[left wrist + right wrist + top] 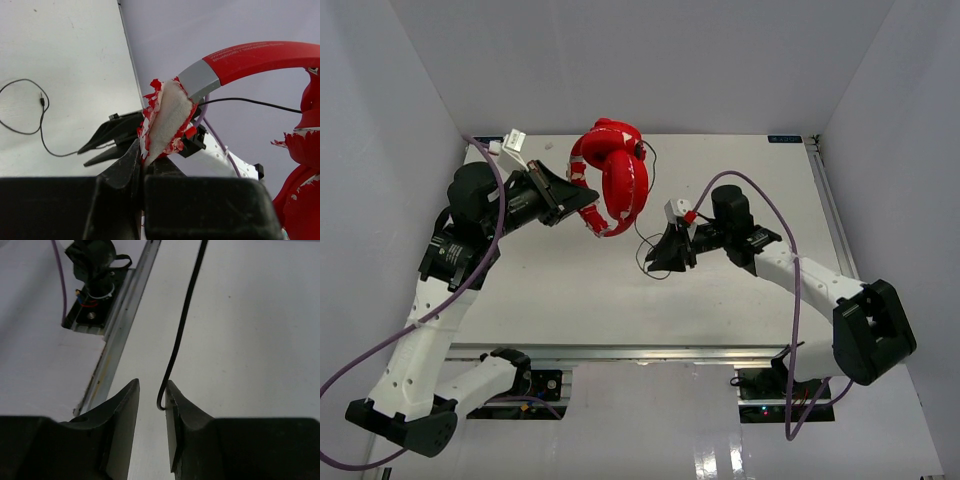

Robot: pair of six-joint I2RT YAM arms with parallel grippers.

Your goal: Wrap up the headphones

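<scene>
The red headphones (616, 172) hang above the back middle of the table, held up by my left gripper (588, 206). In the left wrist view that gripper (143, 161) is shut on torn headband padding (167, 117) showing white foam, with the red headband (260, 56) arching to the right. The thin black cable (642, 256) trails down to the table and loops there (30, 112). My right gripper (670, 258) is well above the table, open (151, 386), with the cable (184, 320) running between its fingers and hooking against the right finger.
The table's metal front rail (117, 335) and the left arm's base mount (95, 270) show in the right wrist view. White walls (410, 90) enclose the table on three sides. Purple robot cables (798, 290) hang along both arms.
</scene>
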